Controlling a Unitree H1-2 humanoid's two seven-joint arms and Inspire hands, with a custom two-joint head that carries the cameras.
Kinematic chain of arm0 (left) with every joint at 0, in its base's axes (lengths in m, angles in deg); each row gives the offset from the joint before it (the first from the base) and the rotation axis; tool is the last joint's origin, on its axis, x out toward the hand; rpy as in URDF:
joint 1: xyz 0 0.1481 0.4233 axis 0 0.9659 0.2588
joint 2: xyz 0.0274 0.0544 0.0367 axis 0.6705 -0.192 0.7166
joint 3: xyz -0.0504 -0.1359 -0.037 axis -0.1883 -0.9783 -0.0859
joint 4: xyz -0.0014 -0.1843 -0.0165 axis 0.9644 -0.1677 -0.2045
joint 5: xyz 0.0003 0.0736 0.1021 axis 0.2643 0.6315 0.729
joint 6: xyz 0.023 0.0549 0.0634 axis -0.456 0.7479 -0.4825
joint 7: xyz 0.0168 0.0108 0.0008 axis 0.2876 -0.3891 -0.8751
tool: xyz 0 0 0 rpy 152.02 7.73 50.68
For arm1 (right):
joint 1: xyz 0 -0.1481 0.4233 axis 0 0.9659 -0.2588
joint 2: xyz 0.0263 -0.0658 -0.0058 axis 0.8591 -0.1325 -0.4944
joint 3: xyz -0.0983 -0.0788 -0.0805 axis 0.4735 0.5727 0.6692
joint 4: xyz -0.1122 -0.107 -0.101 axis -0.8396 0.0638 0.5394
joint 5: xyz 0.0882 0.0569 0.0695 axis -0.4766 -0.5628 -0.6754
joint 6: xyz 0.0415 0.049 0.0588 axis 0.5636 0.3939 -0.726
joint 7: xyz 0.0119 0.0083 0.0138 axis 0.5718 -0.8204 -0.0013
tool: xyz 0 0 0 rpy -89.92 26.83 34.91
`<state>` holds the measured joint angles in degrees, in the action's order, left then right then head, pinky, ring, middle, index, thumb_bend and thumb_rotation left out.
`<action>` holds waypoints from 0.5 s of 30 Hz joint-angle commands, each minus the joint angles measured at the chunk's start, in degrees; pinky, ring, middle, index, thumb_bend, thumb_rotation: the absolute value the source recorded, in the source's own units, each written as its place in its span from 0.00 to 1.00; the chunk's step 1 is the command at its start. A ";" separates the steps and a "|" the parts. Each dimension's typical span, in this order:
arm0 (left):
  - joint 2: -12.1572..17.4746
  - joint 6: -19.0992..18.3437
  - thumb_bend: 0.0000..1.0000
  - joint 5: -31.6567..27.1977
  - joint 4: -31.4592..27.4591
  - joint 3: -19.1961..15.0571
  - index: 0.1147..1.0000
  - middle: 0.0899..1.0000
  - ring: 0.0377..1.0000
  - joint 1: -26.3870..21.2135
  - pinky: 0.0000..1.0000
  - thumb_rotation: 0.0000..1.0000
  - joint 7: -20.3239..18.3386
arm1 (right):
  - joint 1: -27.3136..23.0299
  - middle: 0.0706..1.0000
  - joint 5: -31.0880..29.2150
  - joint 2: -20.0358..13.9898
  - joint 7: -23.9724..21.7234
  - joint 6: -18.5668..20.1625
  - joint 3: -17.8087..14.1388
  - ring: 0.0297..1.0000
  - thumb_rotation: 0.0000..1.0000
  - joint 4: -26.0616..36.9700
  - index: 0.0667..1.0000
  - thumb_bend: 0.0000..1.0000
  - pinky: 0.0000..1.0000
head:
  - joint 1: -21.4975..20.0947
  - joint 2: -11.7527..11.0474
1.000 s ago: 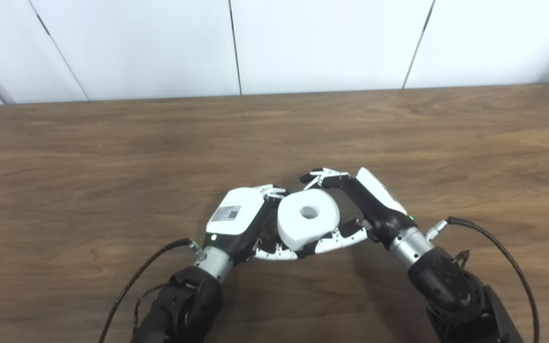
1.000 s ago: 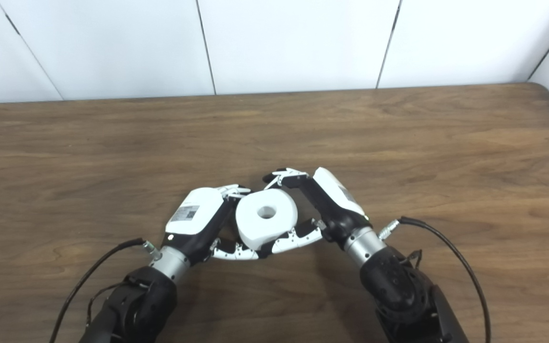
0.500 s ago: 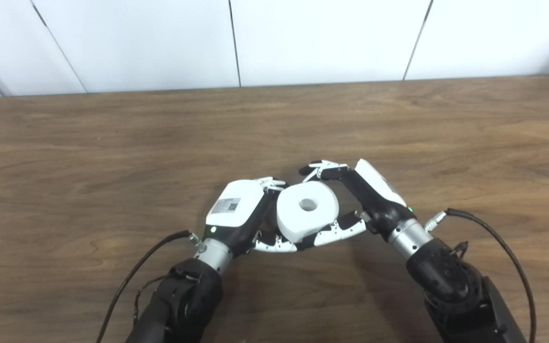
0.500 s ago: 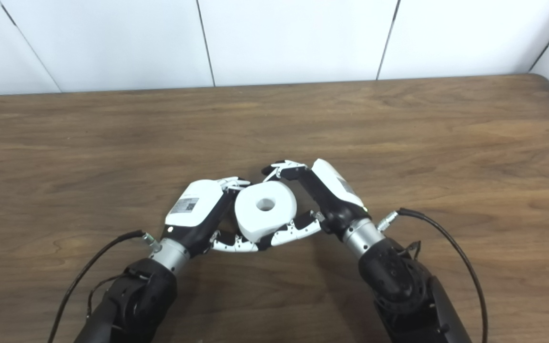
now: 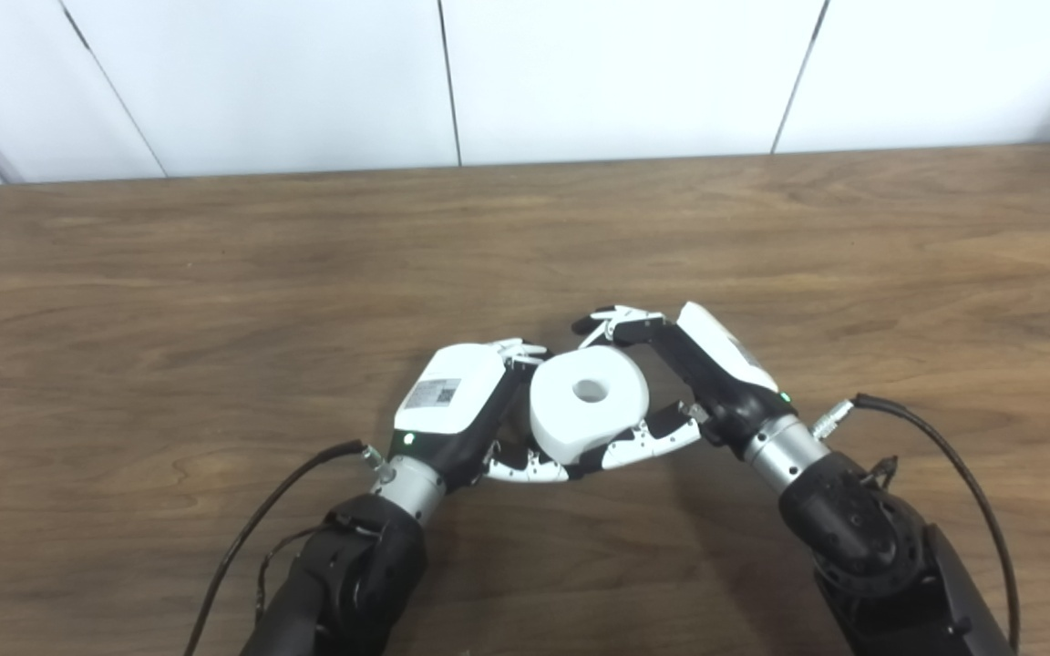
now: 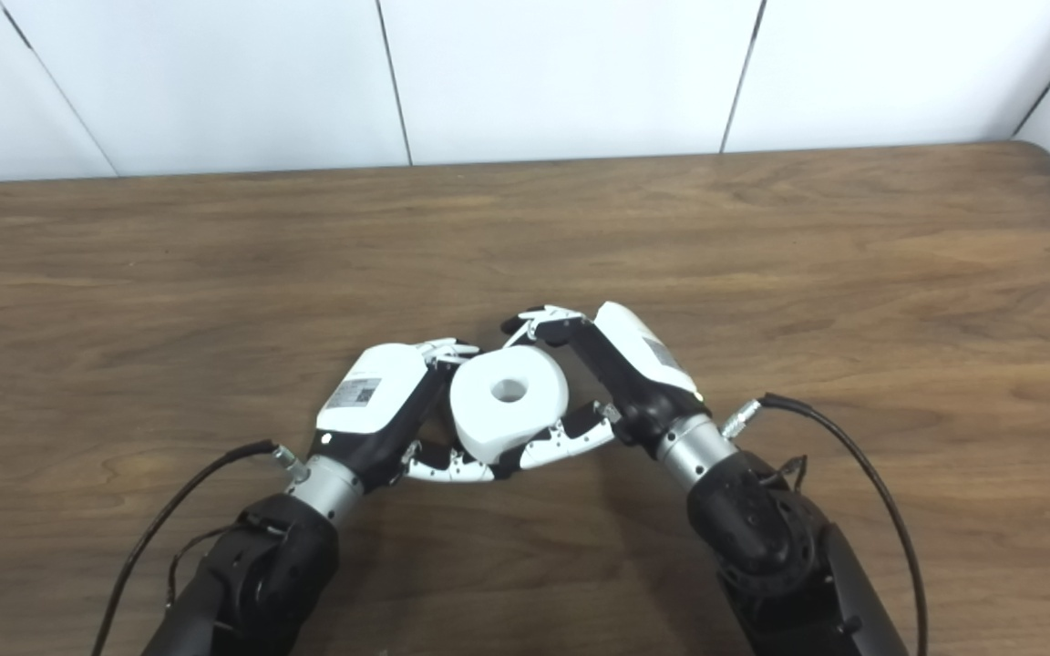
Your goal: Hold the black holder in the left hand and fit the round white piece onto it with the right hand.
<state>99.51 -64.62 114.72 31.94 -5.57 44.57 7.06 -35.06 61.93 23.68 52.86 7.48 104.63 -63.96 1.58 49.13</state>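
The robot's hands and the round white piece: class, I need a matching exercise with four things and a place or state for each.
Things:
1. left hand
2. right hand
3. round white piece
4. table

Descriptions:
A. brown wood, under everything
B. has a hole in its middle
C. grips the piece from the right side
D. bears a printed label on its back

Pairs: 1-D, 2-C, 3-B, 4-A

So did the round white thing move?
No. The round white piece keeps its distance from the table's far edge; only the camera tilted.
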 commanded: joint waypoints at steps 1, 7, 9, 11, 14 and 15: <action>0.38 -0.42 0.52 0.95 0.01 0.77 0.42 0.79 0.86 0.30 0.85 0.05 -2.22 | -0.11 0.79 0.41 -0.08 -1.70 1.11 0.67 0.89 0.26 0.32 0.65 0.89 0.79 | 0.04 0.03; 0.32 -0.26 0.52 1.07 0.25 0.82 0.42 0.78 0.86 0.29 0.85 0.05 -1.92 | 0.02 0.80 -0.21 0.20 -2.56 2.77 0.53 0.90 0.33 0.14 0.78 0.99 0.81 | 0.04 0.03; 0.40 -0.15 0.52 1.12 0.32 0.90 0.42 0.79 0.86 0.24 0.85 0.05 -1.96 | -0.05 0.81 0.17 -0.04 -3.00 3.12 0.80 0.91 0.36 -0.05 0.81 1.00 0.81 | 0.04 0.03; 0.46 0.00 0.52 1.04 0.43 0.93 0.42 0.79 0.86 0.19 0.85 0.05 -1.95 | -0.18 0.82 0.15 -0.32 -3.50 3.34 0.95 0.91 0.39 -0.13 0.83 1.00 0.81 | 0.08 0.00; 0.50 0.22 0.52 1.01 0.63 0.94 0.42 0.79 0.86 0.11 0.85 0.05 -1.85 | -0.30 0.85 0.05 -0.51 -3.86 3.48 0.98 0.92 0.42 -0.23 0.85 1.00 0.82 | 0.18 -0.11; 0.50 0.25 0.52 1.04 0.67 0.96 0.42 0.79 0.86 0.10 0.85 0.05 -1.85 | -0.34 0.85 0.05 -0.56 -3.95 3.59 0.99 0.92 0.42 -0.23 0.85 1.00 0.83 | 0.18 -0.11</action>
<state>99.49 -64.33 114.76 31.95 -5.47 44.56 7.07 -34.47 62.16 23.32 49.80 11.27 105.32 -64.47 1.76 48.96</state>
